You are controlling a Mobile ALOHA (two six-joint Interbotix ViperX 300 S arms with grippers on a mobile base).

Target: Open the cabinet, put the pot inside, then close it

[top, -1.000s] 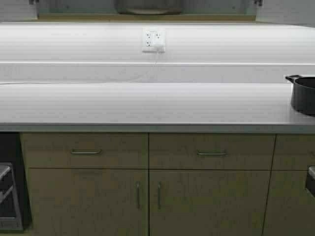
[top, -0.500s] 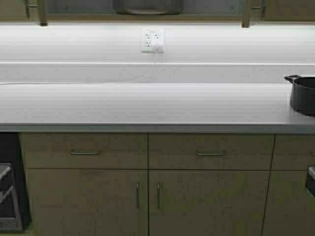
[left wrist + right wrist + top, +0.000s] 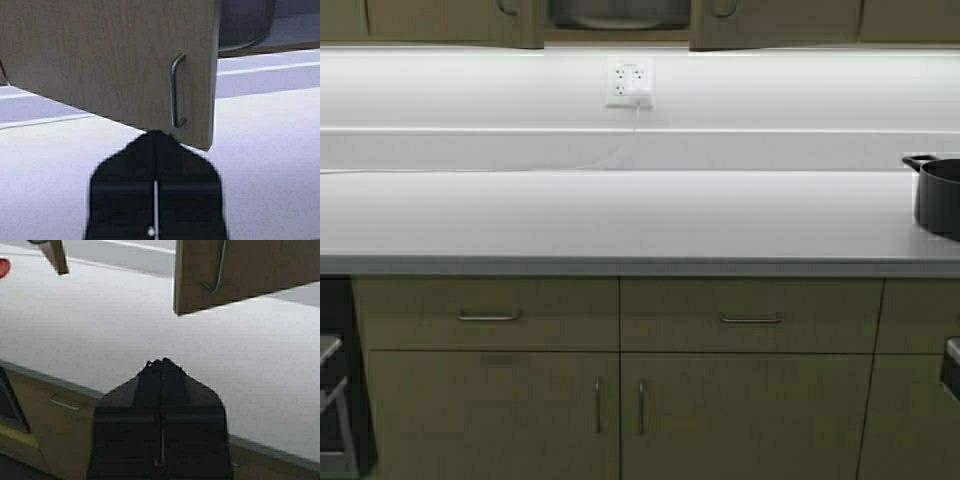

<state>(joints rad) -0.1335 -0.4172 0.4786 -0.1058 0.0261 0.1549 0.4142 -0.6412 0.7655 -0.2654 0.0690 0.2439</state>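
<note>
Above the counter: cabinet [image 3: 610, 20], both doors ajar
Inside cabinet: pot [image 3: 618, 12]
Left gripper [image 3: 156, 137]: fingers pressed together, empty, below left door handle [image 3: 177, 90]
Right gripper [image 3: 161, 365]: fingers pressed together, empty, below right door

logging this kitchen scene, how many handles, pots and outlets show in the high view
base cabinet and drawer handles: 4 (two horizontal drawer handles, two vertical door handles)
wall cabinet door handles: 2, only their lower ends show
pots: 2 (pot inside the wall cabinet, dark pot on the counter)
outlets: 1
total: 9
</note>
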